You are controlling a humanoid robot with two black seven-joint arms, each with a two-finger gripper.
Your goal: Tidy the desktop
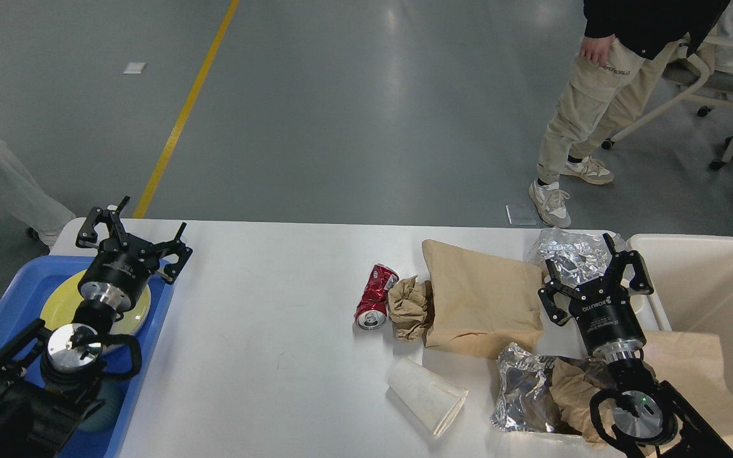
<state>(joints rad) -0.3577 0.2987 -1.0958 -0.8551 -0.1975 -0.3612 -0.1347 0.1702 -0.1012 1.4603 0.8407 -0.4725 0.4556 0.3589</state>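
Note:
The white desktop [265,305] holds litter on its right half: a crushed red can [375,296], a crumpled brown paper ball [410,306], a flat brown paper bag [480,298], a flattened white paper cup [425,394], and crumpled foil at the far right [569,249] and near the front [524,394]. My left gripper [132,224] is open and empty above the desktop's far left corner, over the blue tray's far edge. My right gripper [590,266] is open and empty over the far foil, right of the paper bag.
A blue tray [153,299] at the left holds a yellow plate [139,312] and cups mostly hidden by my left arm. A cream bin [716,286] stands at the right edge with brown paper [704,375] draped over it. A person [602,95] stands beyond the table.

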